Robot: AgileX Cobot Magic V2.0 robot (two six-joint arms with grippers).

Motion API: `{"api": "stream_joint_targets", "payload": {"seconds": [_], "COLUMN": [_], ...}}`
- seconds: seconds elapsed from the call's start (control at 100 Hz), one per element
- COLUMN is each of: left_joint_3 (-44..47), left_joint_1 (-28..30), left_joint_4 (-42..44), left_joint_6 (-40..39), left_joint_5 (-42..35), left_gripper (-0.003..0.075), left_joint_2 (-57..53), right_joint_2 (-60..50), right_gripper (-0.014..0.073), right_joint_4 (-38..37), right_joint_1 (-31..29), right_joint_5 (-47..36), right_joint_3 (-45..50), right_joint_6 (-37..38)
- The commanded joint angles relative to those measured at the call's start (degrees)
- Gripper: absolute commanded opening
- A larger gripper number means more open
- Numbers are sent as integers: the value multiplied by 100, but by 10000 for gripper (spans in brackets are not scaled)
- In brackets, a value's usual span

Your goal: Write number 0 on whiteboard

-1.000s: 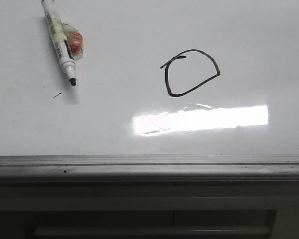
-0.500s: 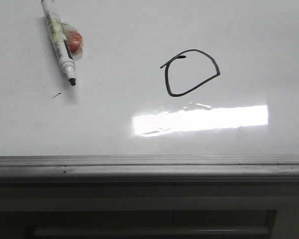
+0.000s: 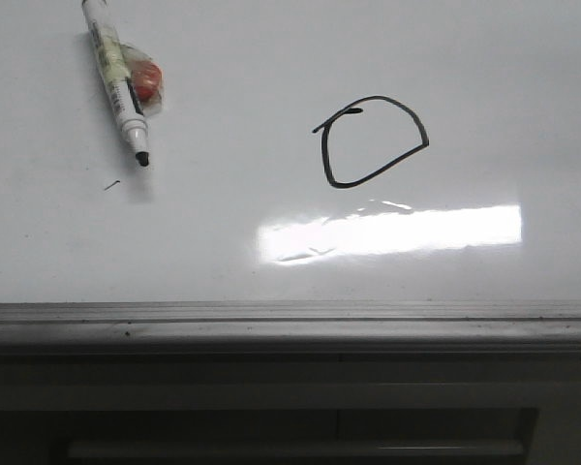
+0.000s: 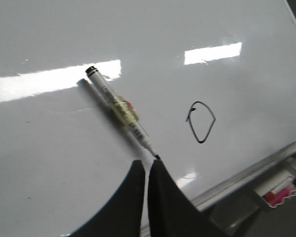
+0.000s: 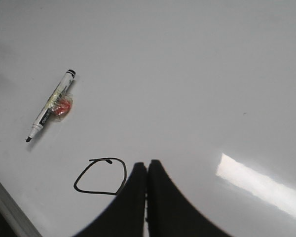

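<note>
The number 0 (image 3: 373, 140) is a closed black loop on the whiteboard (image 3: 271, 58); it also shows in the left wrist view (image 4: 201, 122) and the right wrist view (image 5: 99, 176). A white marker (image 3: 116, 80), uncapped with its black tip toward the board's front, lies at the far left with a red blob beside it. It shows in the left wrist view (image 4: 121, 113) and the right wrist view (image 5: 50, 105). My left gripper (image 4: 146, 163) is shut and empty, held well away from the marker tip. My right gripper (image 5: 147, 165) is shut and empty, well away from the 0.
A tiny black tick mark (image 3: 109, 184) sits near the marker tip. The board's grey frame edge (image 3: 290, 320) runs along the front. A tray with markers (image 4: 281, 185) hangs below the board's edge. A bright glare strip (image 3: 387, 232) lies before the 0.
</note>
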Motion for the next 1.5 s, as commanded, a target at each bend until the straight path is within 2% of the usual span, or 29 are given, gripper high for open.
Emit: {"api": "stream_joint_targets", "payload": {"seconds": [0.0,0.18,0.32,0.44,0.66,0.76,1.49], "left_joint_3": [284,1702,2292,2631,3008,2997,3007], "left_joint_1": [326,1629,2535,2917,2938,2938,2938], "left_joint_4": [191,262,239,239,345,298,242], "left_joint_6": [459,674,662,662,682,682,682], "left_joint_5": [-773,-2175,-2360,-2339,-2090,-1193,-1246], "left_gripper": [-20,-20,-20,-20,-20,-20,-20], "left_joint_2": [-261,-1333,-1628,-1619,-1619,-1619,-1619], "right_joint_2": [48,48,48,48,48,48,48], "right_gripper": [-57,-57,-57,-57,-57,-57,-57], "right_joint_4": [-299,-299,-299,-299,-299,-299,-299], "right_joint_1": [-40,-40,-40,-40,-40,-40,-40], "right_joint_5": [-234,-234,-234,-234,-234,-234,-234], "right_joint_3": [-141,-141,-141,-141,-141,-141,-141], "right_joint_6": [25,25,25,25,25,25,25]}}
